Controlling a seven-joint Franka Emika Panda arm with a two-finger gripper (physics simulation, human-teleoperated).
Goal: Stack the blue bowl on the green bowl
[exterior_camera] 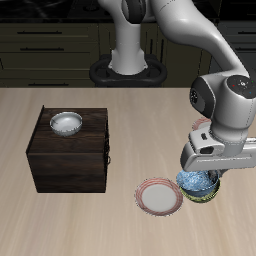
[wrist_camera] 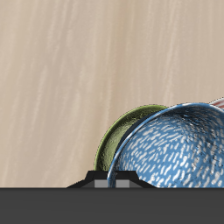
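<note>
The blue bowl is light blue with white speckles and hangs from my gripper, which is shut on its rim. It sits just over the yellow-green bowl, which stands on the table near the front edge; only part of the green bowl shows under it. In the wrist view the blue bowl fills the lower right of the frame close to my gripper, and the green bowl's rim shows as a crescent beside and below it. I cannot tell whether the two bowls touch.
A pink-rimmed white plate lies right beside the bowls. A second such plate is partly hidden behind my arm. A dark wooden cabinet stands farther off with a white grey-rimmed bowl on top.
</note>
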